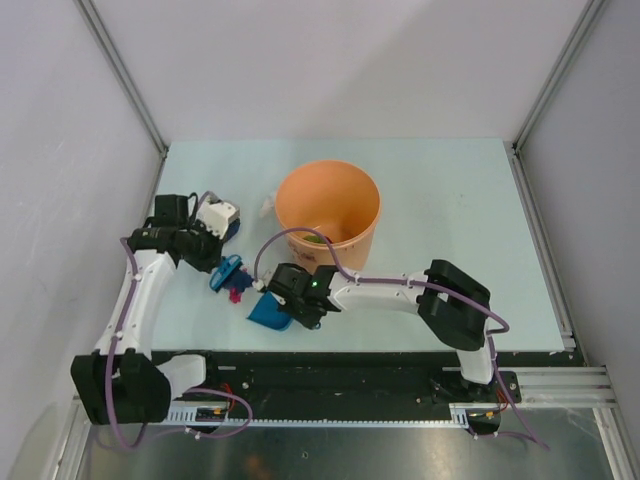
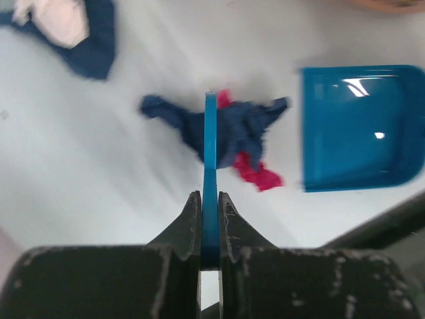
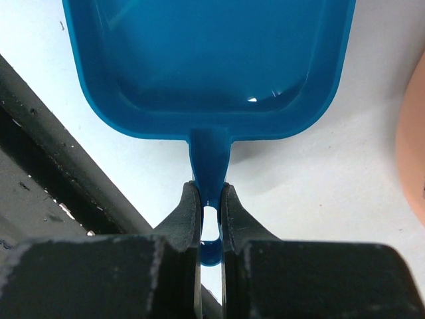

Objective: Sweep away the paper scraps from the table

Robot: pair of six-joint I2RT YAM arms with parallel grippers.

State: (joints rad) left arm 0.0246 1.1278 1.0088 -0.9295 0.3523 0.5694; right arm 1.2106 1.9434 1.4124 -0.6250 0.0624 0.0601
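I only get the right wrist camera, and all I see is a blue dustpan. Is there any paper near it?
Observer: Yes, dark blue and red paper scraps lie on the table, right beside the dustpan.
Child: What will push them in?
Observer: The left tool is shut on a thin blue brush that stands over those scraps.
Child: What's the orange thing at my edge?
Observer: A big orange bucket, standing upright behind the dustpan.
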